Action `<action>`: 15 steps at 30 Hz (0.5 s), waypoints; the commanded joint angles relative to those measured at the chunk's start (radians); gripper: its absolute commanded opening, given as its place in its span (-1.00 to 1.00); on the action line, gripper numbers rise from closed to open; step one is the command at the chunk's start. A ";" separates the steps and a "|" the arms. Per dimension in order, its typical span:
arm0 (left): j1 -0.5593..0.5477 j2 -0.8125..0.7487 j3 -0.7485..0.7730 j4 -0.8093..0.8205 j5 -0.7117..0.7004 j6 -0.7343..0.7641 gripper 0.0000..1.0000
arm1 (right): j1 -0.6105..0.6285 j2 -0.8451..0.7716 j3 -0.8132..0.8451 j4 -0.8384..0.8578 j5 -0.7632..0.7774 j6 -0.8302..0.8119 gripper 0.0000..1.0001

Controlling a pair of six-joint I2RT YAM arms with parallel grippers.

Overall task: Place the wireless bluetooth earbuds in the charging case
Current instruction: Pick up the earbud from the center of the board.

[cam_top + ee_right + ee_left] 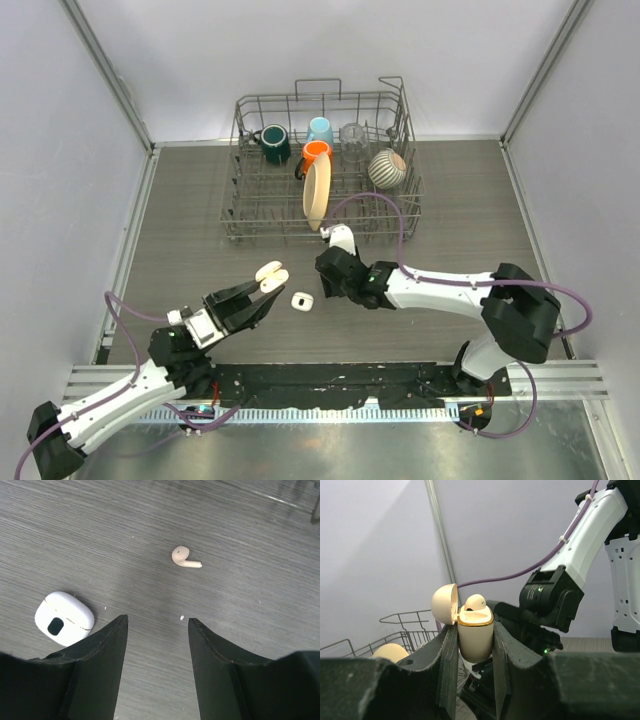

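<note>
Right pincer (157, 619) agape, earbud (184, 558) just ahead, apart.

The grey wood-grain counter (180, 230) carries a wire dish rack (262, 222) at its far side; a white charging case (301, 299) lies mid-counter; one earbud (182, 557) lies near it.

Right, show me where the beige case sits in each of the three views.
Top external: beige case left of centre, lid open, at the tip of the left gripper.
Left wrist: centre, clamped between the fingers, lid swung left, a bud seated inside.
Right wrist: not in it.
Shared landmark: dish rack, back centre from above, lower left in the left wrist view, its edge at the upper right in the right wrist view.
</note>
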 commanded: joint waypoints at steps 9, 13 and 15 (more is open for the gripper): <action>0.001 -0.086 -0.061 -0.042 -0.028 0.020 -1.00 | -0.066 0.145 0.013 0.307 -0.007 -0.220 0.10; 0.001 -0.089 -0.064 -0.044 -0.028 0.019 -1.00 | -0.075 0.183 0.019 0.348 -0.011 -0.253 0.10; 0.001 -0.089 -0.066 -0.042 -0.031 0.019 -1.00 | -0.084 0.198 0.030 0.350 -0.007 -0.264 0.10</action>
